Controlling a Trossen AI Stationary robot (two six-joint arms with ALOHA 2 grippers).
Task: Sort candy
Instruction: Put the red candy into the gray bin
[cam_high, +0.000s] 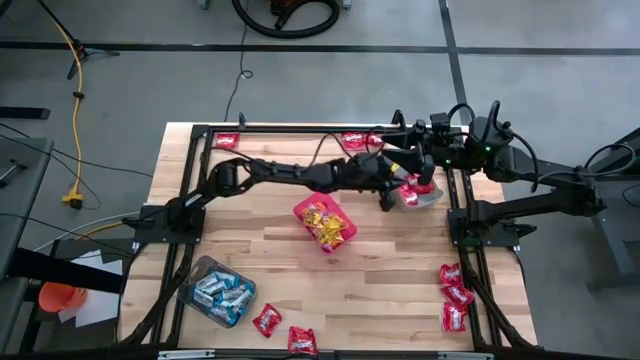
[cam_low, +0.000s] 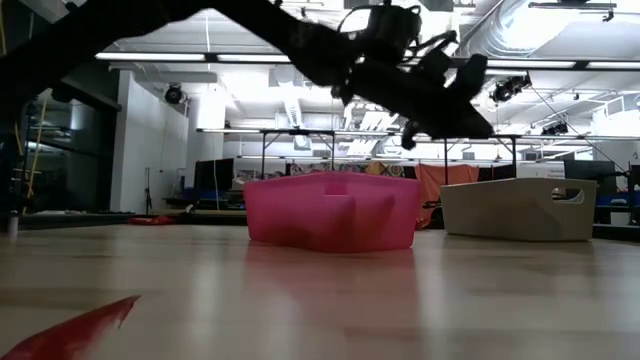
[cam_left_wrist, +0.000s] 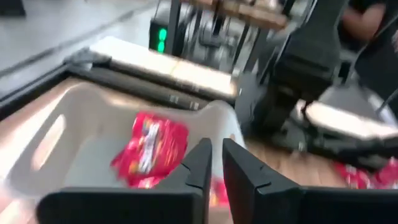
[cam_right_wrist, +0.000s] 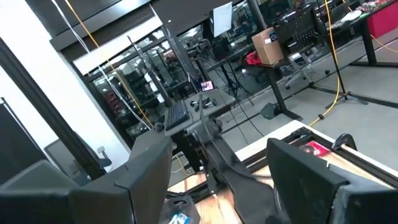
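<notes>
Red packets (cam_left_wrist: 151, 148) already lie inside the grey tub (cam_high: 425, 196), which sits at about two o'clock on the table, and the left gripper (cam_left_wrist: 214, 163) hangs right above it. Its fingers stand only a narrow slit apart, and nothing can be seen between them. In my judgement it is at the drop-off of a red piece, though I cannot tell whether one is leaving the fingers.

Yellow candy (cam_high: 326, 222) fills the red square bin (cam_high: 341, 244) at the table's centre, and blue-and-white packets (cam_high: 220, 291) fill the clear tub (cam_high: 196, 272) at seven o'clock. Those two kinds look finished as far as the pictures show.

Loose red candy is what remains: a cluster (cam_high: 455, 295) at four o'clock, two pieces (cam_high: 283, 330) at six o'clock, one (cam_high: 226, 141) at eleven o'clock and a pair (cam_high: 360, 140) at twelve o'clock. By my estimate the sort is well past half done.

The right gripper (cam_right_wrist: 219, 180) waits raised near the table's two o'clock corner, jaws wide apart and empty.

No brand or writing on any wrapper or bin can be read.
</notes>
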